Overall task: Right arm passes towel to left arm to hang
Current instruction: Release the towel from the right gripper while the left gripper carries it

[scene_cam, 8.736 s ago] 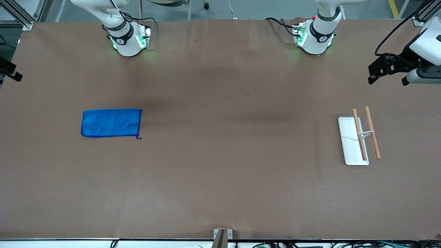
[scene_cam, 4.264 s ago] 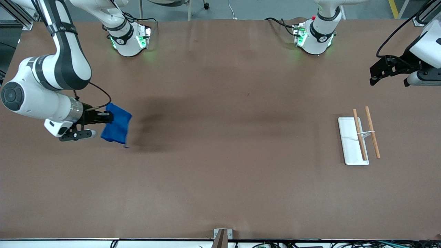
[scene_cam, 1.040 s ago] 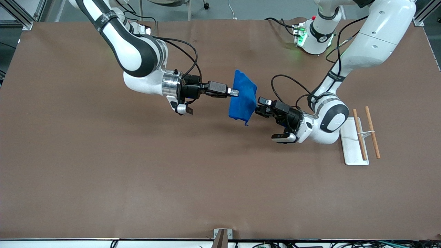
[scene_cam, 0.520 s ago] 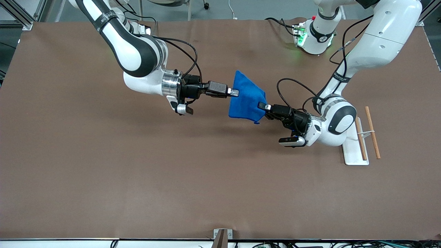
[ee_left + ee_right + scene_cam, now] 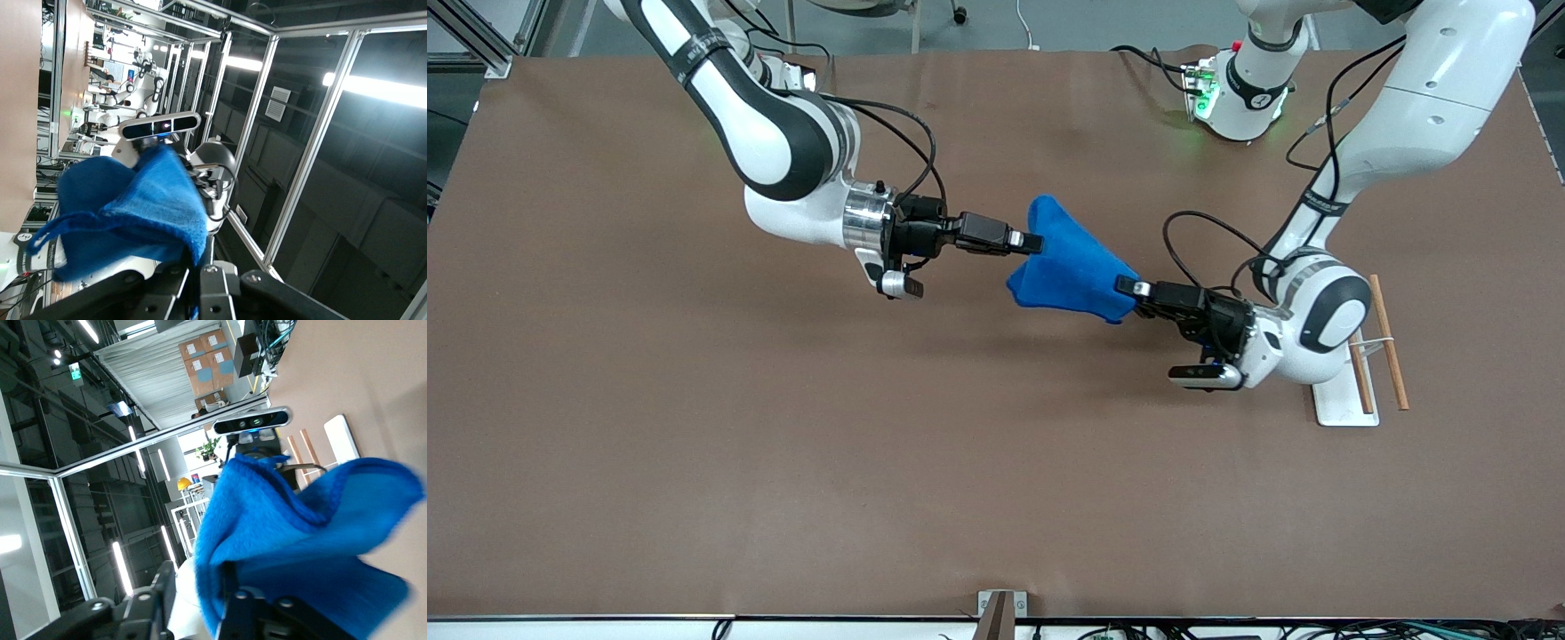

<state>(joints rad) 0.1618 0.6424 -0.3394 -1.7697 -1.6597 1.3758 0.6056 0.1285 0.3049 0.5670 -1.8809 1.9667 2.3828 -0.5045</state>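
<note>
I see the towel (image 5: 1072, 271) up in the air over the middle of the tabletop (image 5: 694, 444), held by my left hand alone. My right hand (image 5: 1034, 243) has let go of its upper edge, and my left hand (image 5: 1127, 287) is clamped on the corner toward the left arm's end. The rack (image 5: 1352, 391) with its two wooden rods sits on the tabletop, partly under the left arm's wrist.

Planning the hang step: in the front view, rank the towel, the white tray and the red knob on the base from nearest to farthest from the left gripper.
1. Towel: held in the left gripper, above mid-table.
2. White tray: toward the left arm's end, partly under the arm.
3. Red knob: on the left arm's base, at the table's edge.
</note>
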